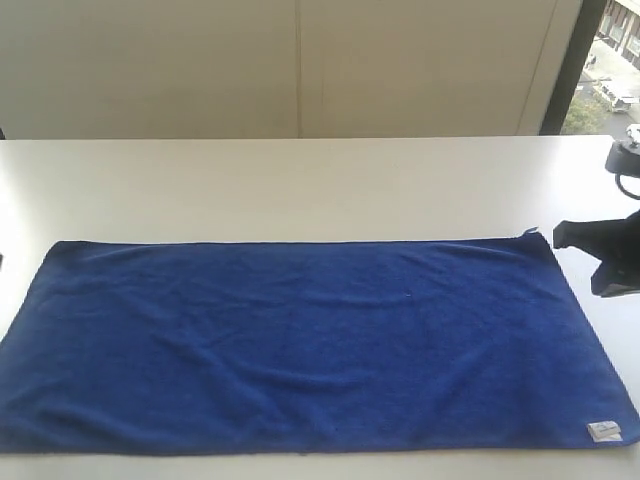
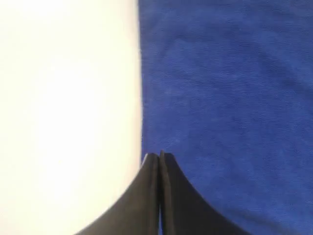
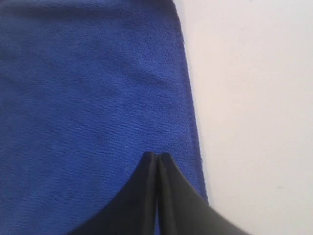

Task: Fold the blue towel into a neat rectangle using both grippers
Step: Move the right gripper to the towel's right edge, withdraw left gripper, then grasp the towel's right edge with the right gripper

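Observation:
The blue towel (image 1: pixel 300 340) lies spread flat on the white table (image 1: pixel 300 180), long side across, with a small white tag (image 1: pixel 603 431) at its near right corner. My right gripper (image 1: pixel 558 236) hovers by the towel's far right corner, jaws shut and empty. In the right wrist view the right gripper (image 3: pixel 157 155) is pressed together over the towel (image 3: pixel 88 88), close to its edge. The left gripper (image 2: pixel 159 155) is likewise shut with nothing held, right at the edge of the towel (image 2: pixel 225 98). The exterior view does not show the left gripper.
Bare white table (image 2: pixel 63 98) lies beyond the towel's edges on both sides (image 3: pixel 254 98). A pale wall (image 1: pixel 300 70) stands behind the table's far edge, and a window (image 1: pixel 605 70) shows at the top right.

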{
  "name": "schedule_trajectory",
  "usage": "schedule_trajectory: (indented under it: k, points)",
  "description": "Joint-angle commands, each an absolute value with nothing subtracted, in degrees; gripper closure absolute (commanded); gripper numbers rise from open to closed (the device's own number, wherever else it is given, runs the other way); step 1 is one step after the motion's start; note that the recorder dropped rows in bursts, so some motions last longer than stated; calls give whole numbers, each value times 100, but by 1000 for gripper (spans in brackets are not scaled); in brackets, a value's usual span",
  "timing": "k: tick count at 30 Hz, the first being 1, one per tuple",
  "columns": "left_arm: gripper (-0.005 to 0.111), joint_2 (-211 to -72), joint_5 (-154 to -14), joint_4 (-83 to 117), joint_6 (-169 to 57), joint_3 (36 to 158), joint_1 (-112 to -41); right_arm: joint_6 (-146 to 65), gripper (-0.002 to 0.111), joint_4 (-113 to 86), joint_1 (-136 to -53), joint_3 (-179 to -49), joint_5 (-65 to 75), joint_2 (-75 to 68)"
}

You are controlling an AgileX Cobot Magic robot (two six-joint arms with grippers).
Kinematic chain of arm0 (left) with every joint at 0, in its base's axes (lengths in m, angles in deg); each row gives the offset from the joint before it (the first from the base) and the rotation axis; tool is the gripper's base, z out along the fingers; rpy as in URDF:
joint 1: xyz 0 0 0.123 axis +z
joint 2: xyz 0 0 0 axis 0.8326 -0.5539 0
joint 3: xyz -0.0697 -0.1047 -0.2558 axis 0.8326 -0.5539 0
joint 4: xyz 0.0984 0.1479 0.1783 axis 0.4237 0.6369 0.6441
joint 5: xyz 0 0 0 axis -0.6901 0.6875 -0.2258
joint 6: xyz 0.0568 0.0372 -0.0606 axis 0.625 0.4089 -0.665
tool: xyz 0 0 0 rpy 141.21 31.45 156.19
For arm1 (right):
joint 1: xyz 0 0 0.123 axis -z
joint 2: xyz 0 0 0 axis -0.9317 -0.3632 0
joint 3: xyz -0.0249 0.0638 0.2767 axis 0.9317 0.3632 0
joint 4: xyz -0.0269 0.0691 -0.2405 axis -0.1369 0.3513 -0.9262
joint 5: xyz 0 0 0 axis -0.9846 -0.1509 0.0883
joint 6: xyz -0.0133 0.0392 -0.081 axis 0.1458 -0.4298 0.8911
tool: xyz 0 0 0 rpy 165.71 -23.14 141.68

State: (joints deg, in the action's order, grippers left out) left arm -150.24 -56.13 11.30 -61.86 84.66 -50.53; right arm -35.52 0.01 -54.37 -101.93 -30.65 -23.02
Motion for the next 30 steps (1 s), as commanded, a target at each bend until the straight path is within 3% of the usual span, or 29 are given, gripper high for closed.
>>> schedule_trajectory:
  k: [1, 4, 10, 13, 30]
  points:
    - [107, -15187, -5358, 621, -5741, 8445, -4508, -3385, 107, -32, -5373, -10241, -3004, -2719]
    - [107, -15454, -5307, 407, -5528, 8445, -4498, -3375, 99, -50, -5373, -10241, -2841, -2831]
    - [107, -15894, -5522, 262, -5403, 8445, -4498, -3389, 63, -184, -5274, -10241, -2556, -2950]
    - [107, -15897, -5598, 272, -5403, 8445, -4498, -3447, 52, -160, -5214, -10241, -2528, -3294]
    - [107, -15897, -5927, 93, -5403, 8455, -4498, -2469, 51, 927, -5234, -10304, -2292, -4050]
